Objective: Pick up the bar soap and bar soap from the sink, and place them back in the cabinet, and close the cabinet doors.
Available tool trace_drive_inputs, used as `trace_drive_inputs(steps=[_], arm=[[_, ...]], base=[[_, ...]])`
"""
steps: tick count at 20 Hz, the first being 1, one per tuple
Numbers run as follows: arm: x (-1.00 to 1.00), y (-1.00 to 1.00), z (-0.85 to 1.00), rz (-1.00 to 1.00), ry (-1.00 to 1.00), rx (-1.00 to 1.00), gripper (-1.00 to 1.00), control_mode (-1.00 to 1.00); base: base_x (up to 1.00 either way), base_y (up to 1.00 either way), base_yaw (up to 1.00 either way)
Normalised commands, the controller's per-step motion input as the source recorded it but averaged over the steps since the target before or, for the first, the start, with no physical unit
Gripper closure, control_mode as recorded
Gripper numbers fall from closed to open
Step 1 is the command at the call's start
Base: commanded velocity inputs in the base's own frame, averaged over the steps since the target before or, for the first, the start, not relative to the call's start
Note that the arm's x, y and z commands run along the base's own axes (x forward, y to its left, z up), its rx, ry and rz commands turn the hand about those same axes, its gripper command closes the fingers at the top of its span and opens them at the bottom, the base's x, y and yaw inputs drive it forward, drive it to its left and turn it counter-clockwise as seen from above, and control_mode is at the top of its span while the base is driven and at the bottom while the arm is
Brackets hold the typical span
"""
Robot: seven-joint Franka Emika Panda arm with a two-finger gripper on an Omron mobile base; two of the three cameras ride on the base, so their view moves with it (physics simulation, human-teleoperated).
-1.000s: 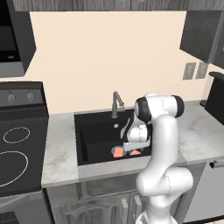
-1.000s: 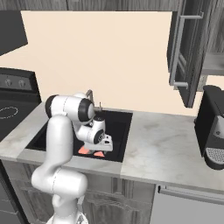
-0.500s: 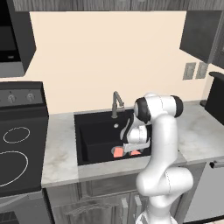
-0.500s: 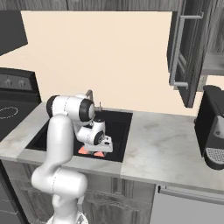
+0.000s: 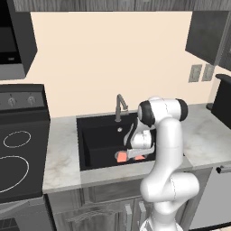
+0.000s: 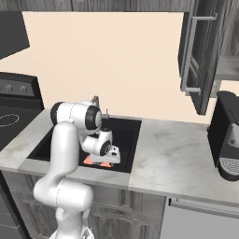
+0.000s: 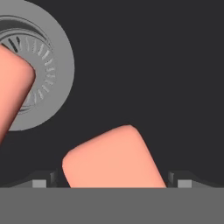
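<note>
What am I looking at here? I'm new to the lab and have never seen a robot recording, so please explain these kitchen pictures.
It is a rendered kitchen. The white arm is a robot on a driving base, reaching down into the black sink. Two pictures come from cameras on the base, one behind the arm on its left and one on its right. The third comes from a camera on the hand, looking along the tool.

In the hand view, one salmon bar soap lies between the open tool's two tips, not yet gripped. The second bar soap lies partly over the silver drain.

In the right base view, the wall cabinet door stands open, with a coffee machine below it.
</note>
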Motion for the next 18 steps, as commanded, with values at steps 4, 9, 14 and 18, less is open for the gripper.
trace_drive_inputs(steps=[4,9,14,18], arm=[[0.0,0.0,-0.08,0.0,0.0,0.0,-1.0,-1.0],[0.0,0.0,-0.09,0.0,0.0,0.0,-1.0,-1.0],[0.0,0.0,-0.09,0.0,0.0,0.0,-1.0,-1.0],[0.0,0.0,-0.05,0.0,0.0,0.0,-1.0,-1.0]], base=[[0.0,0.0,0.0],[0.0,0.0,0.0],[0.0,0.0,0.0],[0.0,0.0,0.0]])
